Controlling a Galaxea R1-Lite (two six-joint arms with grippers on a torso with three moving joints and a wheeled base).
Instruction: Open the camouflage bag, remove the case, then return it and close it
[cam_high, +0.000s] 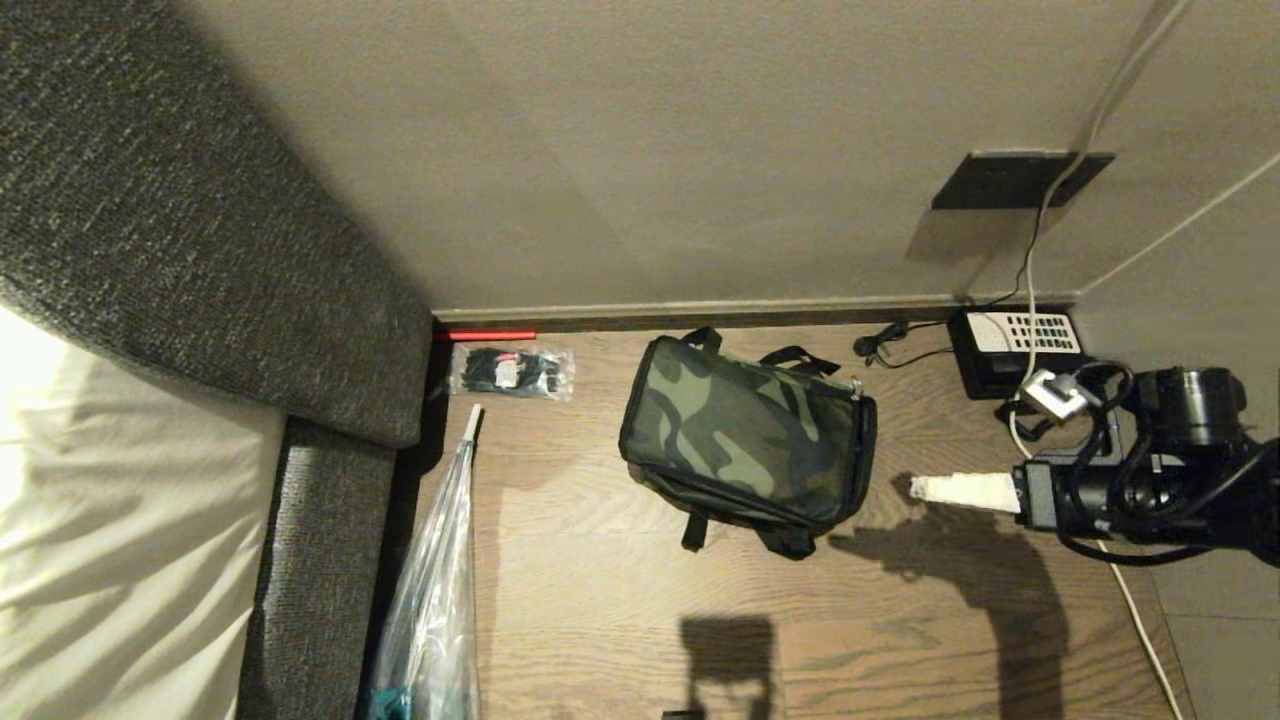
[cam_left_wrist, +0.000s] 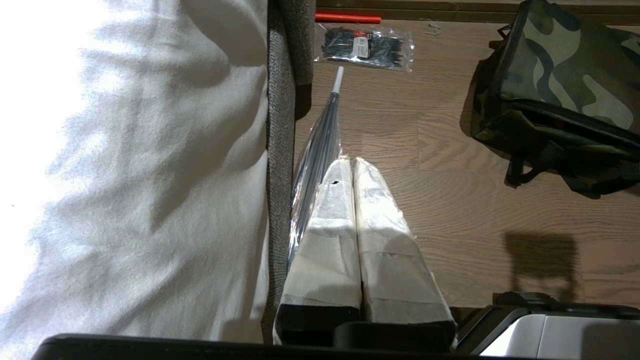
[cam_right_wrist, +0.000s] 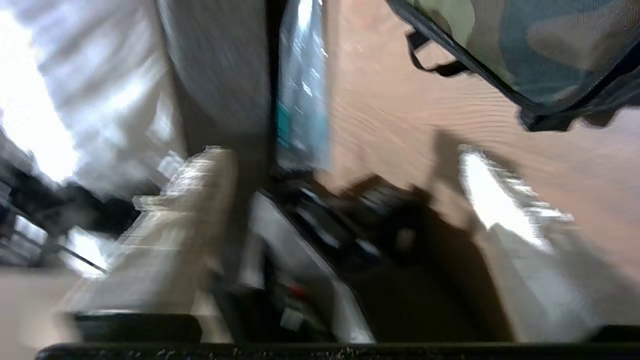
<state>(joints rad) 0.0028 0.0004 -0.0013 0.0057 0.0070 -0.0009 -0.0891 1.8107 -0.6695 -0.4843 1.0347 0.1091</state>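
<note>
One camouflage bag (cam_high: 748, 440) lies zipped shut on the wooden floor (cam_high: 620, 610), near the skirting board, its black straps spread out beneath it. No case shows outside it. The right gripper (cam_high: 918, 489) reaches in level from the right, its white-wrapped fingers pointing at the bag's right end, just beside it but not touching; in the blurred right wrist view the two fingers (cam_right_wrist: 505, 200) stand wide apart with nothing between them. The left gripper (cam_left_wrist: 352, 165) hangs apart from the bag, its taped fingers pressed together and holding nothing, over a plastic-sleeved umbrella (cam_high: 440, 580) that lies along the grey sofa (cam_high: 200, 220). A packet of black cable ties (cam_high: 512, 372) sits by the wall, and a black telephone (cam_high: 1018, 348) stands at the far right.
</note>
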